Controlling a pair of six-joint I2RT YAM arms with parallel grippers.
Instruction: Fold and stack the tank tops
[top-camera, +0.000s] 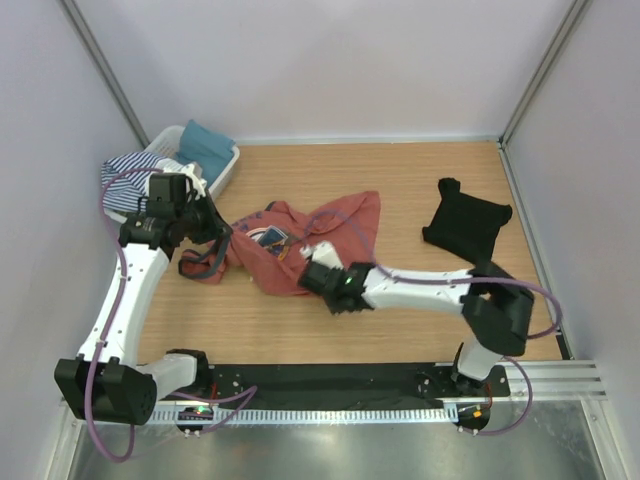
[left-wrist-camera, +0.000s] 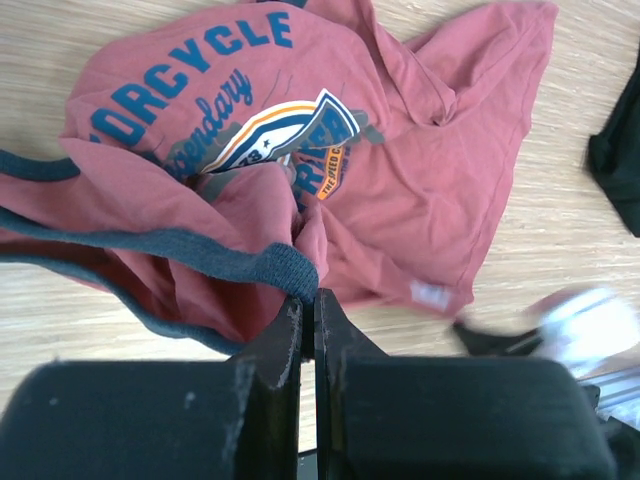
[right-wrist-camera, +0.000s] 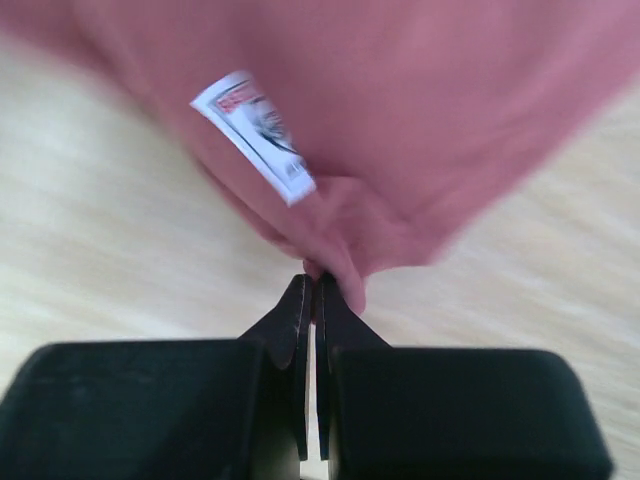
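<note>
Well, the rust-red tank top (top-camera: 335, 222) lies crumpled near the middle of the bench (top-camera: 420, 330), its printed front facing up. The left end effector (left-wrist-camera: 308, 300) has its jaws pressed together on a bunched fold of the red cloth, right at the dark navy edging (left-wrist-camera: 255, 262). The right end effector (right-wrist-camera: 312, 285) is likewise pinched tight on the opposite edge, just beside a small white label (right-wrist-camera: 255, 135); that view is blurred. The black tank top (top-camera: 467, 222) lies folded well apart, toward the right side of the bench. At the far left corner a white basket (top-camera: 228, 168) holds teal cloth (top-camera: 205, 145), with a striped garment (top-camera: 125, 175) hanging over its side.
</note>
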